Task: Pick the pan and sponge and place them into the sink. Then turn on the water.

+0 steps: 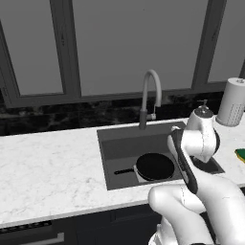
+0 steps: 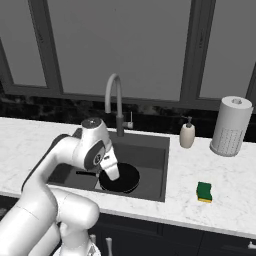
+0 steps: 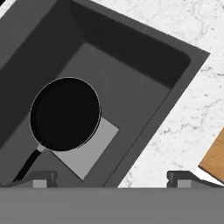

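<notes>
Pan lies in the sink; your tool hangs empty, jaws apart. Sponge waits near the tabletop's front edge; faucet is dry.

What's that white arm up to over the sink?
It is hovering empty over the sink. The pan already lies on the sink floor, and the open gripper hovers above it holding nothing. The sponge sits on the counter to the right of the sink, not yet picked up. No water runs from the faucet.
</notes>
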Motion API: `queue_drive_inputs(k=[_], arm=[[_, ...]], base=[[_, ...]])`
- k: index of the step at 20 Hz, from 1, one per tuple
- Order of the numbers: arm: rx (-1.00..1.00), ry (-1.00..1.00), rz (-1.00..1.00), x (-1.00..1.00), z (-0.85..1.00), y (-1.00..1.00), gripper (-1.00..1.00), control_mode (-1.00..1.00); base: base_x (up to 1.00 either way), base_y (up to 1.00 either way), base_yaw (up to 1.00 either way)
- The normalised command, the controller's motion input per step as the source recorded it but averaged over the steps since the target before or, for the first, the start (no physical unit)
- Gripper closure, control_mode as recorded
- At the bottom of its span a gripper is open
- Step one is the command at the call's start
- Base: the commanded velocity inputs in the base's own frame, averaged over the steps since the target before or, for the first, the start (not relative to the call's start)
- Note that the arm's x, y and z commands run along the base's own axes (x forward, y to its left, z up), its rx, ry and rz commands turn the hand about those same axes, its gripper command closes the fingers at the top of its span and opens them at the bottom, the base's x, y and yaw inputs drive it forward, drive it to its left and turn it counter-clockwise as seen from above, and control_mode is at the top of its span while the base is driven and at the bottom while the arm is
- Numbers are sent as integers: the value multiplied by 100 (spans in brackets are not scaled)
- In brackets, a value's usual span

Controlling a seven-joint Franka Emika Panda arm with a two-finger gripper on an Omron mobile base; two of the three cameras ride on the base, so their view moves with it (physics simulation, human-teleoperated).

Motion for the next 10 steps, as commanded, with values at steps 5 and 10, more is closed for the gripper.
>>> queue_drive_inputs(k=[5, 10], arm=[[-1, 4, 28, -2, 45, -75, -100, -100], [0, 3, 28, 0, 25, -67, -100, -100]], base=[[0, 0, 0], [0, 0, 0]])
